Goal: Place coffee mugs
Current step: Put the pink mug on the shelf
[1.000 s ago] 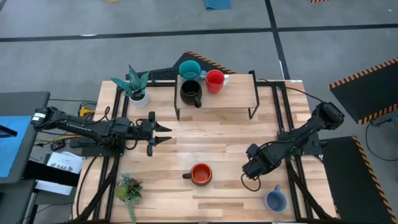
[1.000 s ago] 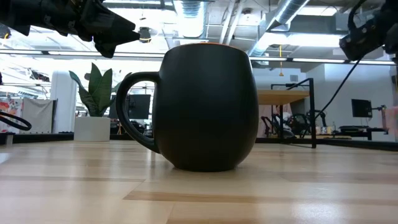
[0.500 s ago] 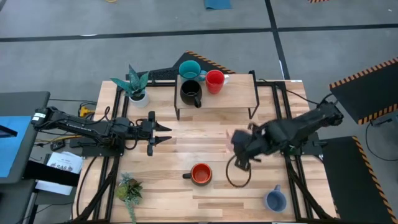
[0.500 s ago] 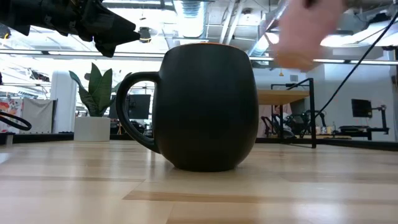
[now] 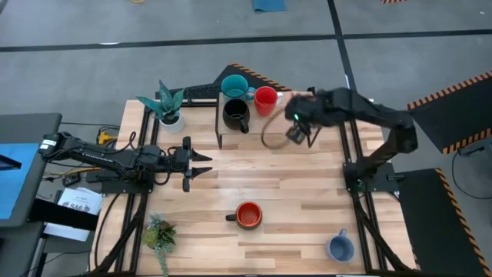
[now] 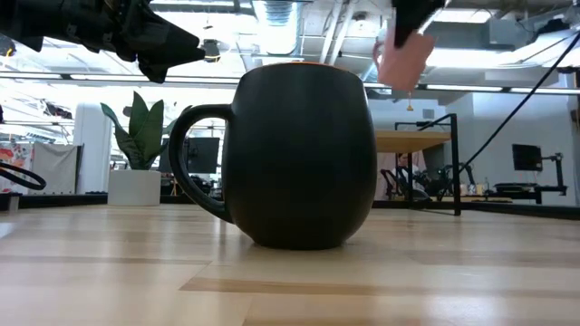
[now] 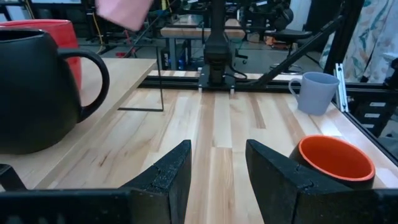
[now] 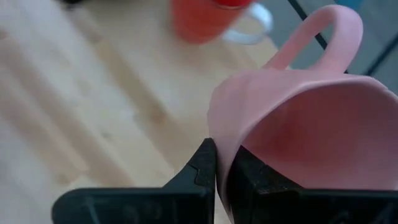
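The pink mug [image 8: 298,118] is lifted in my right gripper [image 8: 216,149], which is shut on it above the right half of the wooden riser [image 5: 296,121], beside the red mug [image 5: 265,100]. The pink mug [image 6: 403,59] shows high up in the low view. The teal mug [image 5: 234,85] and black mug [image 5: 236,115] also stand on the riser. The orange mug [image 5: 248,215] and light blue mug [image 5: 340,247] stand on the table. My left gripper [image 5: 207,164] waits open over the table's left half. My right gripper pinches the pink mug's rim wall [image 8: 219,127], one finger [image 8: 249,180] inside and the other [image 8: 199,168] outside. The handle [image 8: 323,37] is on the side away from the fingers. The mug is lifted clear above the riser and tilted.
A white pot with a spiky plant [image 5: 169,108] stands at the far left, a small plant [image 5: 160,235] at the near left. The riser's black legs [image 5: 314,138] stand on the table. A cable loop [image 5: 270,137] hangs under the right arm. Bare wood lies mid-table.
My right gripper has swung quickly from the table's near right part up and toward the far edge, carrying the pink mug to above the riser beside the red mug. The cable loop has swung along with it.
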Controlling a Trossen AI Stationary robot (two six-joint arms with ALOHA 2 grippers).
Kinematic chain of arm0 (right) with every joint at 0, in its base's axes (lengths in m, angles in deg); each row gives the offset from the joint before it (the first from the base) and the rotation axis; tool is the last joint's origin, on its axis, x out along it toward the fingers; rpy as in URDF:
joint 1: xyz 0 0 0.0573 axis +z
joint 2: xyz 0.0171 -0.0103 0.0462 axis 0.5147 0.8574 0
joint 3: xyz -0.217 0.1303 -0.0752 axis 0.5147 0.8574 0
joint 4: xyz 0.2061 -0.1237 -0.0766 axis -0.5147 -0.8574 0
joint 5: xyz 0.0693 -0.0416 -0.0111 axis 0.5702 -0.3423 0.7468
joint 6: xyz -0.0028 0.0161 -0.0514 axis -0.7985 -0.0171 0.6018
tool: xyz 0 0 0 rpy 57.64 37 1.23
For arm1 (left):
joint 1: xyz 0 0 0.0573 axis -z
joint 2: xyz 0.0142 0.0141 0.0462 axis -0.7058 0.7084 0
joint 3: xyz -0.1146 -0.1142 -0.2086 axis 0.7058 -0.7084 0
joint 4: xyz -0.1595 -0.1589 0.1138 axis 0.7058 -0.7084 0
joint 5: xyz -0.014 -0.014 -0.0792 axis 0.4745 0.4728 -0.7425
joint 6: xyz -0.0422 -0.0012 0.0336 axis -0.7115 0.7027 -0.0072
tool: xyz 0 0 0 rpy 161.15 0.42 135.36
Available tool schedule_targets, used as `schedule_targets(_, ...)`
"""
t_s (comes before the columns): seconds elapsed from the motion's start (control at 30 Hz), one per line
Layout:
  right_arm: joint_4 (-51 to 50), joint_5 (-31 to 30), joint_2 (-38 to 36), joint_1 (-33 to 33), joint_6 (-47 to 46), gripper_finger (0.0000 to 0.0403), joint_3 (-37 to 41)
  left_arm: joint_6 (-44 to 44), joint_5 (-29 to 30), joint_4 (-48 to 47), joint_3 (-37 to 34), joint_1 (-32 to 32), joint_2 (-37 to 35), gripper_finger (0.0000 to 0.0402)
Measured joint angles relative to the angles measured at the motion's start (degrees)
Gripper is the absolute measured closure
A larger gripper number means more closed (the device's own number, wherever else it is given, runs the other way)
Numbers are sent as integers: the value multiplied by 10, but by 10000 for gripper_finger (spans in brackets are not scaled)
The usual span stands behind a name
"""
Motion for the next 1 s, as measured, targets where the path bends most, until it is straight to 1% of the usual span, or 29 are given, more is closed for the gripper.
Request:
schedule_targets(0.07, 10, 2, 13, -37, 24, 365, 0, 1, 0, 0, 0, 0, 0, 264)
schedule_targets(0.23, 70, 7, 41, -97, 85, 365, 0, 9, 1, 0, 0, 0, 0, 264)
schedule_targets(0.3, 78, 20, 56, -114, 92, 365, 0, 9, 1, 0, 0, 0, 0, 264)
schedule_targets(0.4, 65, 52, 78, -138, 93, 365, 0, 9, 2, 0, 0, 0, 0, 264)
schedule_targets(0.57, 40, 52, 108, -157, 93, 365, 0, 9, 2, 0, 0, 0, 0, 264)
schedule_targets(0.87, 39, 52, 134, -176, 94, 364, 0, 8, 2, 0, 0, 0, 0, 264)
schedule_targets(0.93, 45, 51, 133, -177, 93, 354, 0, 8, 2, 0, 0, 0, 0, 264)
schedule_targets(1.0, 53, 50, 133, -176, 94, 331, 0, 8, 2, 0, 0, 0, 0, 264)
